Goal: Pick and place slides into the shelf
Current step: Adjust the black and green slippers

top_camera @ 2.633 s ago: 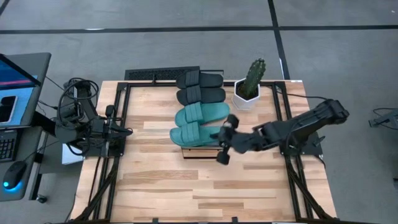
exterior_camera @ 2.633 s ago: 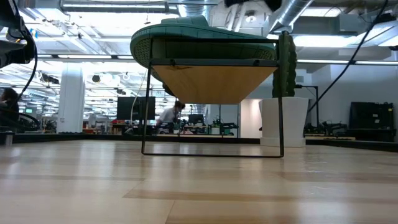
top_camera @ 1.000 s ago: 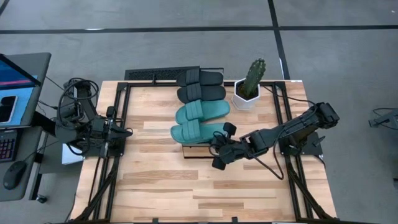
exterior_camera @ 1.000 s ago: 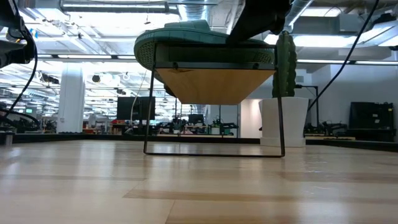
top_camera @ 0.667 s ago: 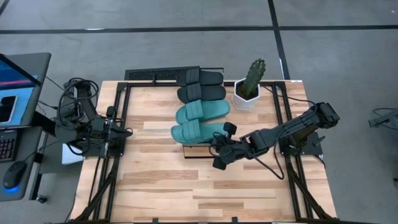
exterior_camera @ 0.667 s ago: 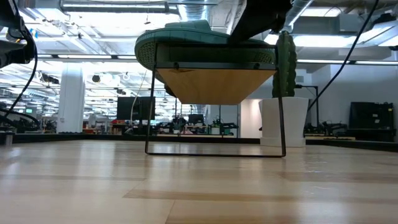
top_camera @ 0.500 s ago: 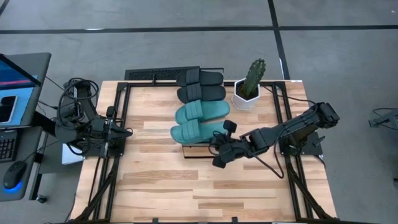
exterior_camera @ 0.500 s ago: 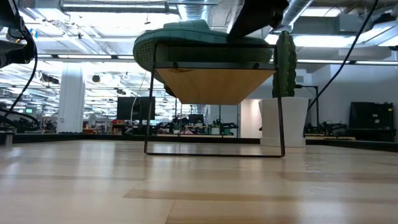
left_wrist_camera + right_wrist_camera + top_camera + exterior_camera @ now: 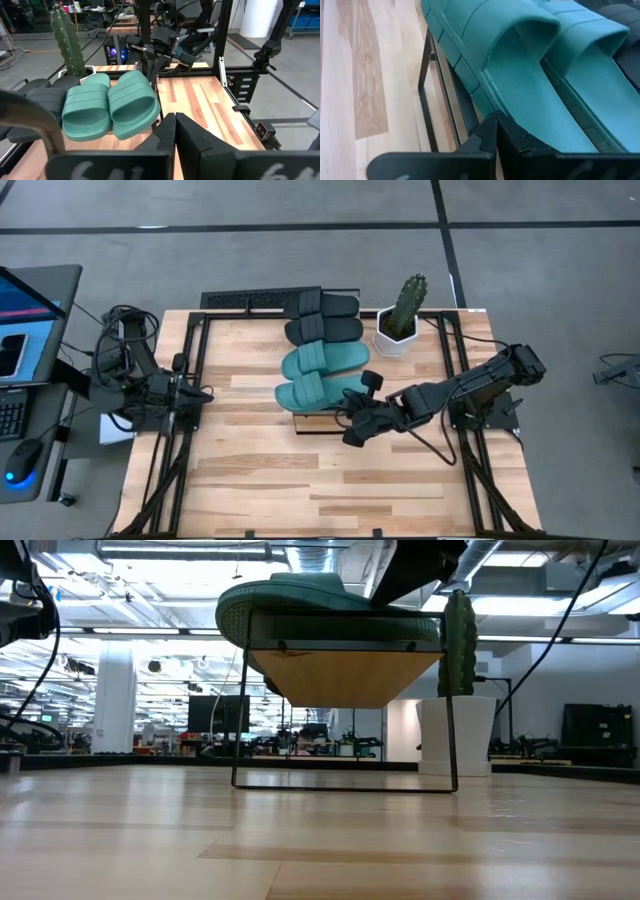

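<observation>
Four slides lie side by side, soles down, on the shelf (image 9: 322, 425): two black ones (image 9: 322, 332) (image 9: 322, 306) at the far end, then two teal ones (image 9: 322, 361) (image 9: 312, 393). The nearest teal slide (image 9: 520, 65) overhangs the shelf's near edge (image 9: 345, 670). My right gripper (image 9: 345, 412) is shut and sits at that slide's heel end, on the shelf's near right. My left gripper (image 9: 205, 392) is shut and waits above the table's left edge, touching nothing; its shut fingers (image 9: 175, 127) face the shelf. My right gripper sets its shut fingertips (image 9: 495, 122) against the near long rim (image 9: 485, 100) of the nearest teal slide, toward its heel end. The fingers slant down from the table's right and lie roughly along the slide. The slide lies flat on the shelf.
A cactus in a white pot (image 9: 402, 320) stands right of the shelf's far end, close to my right arm. Black frame rails (image 9: 195, 380) run along the table's left and right sides. Bare wood (image 9: 320, 480) lies between the shelf and the near edge.
My right gripper first came down from above to the heel end of the nearest teal slide. Over the last second it has stayed there, shut, almost still. The slides and the shelf have shifted slightly.
</observation>
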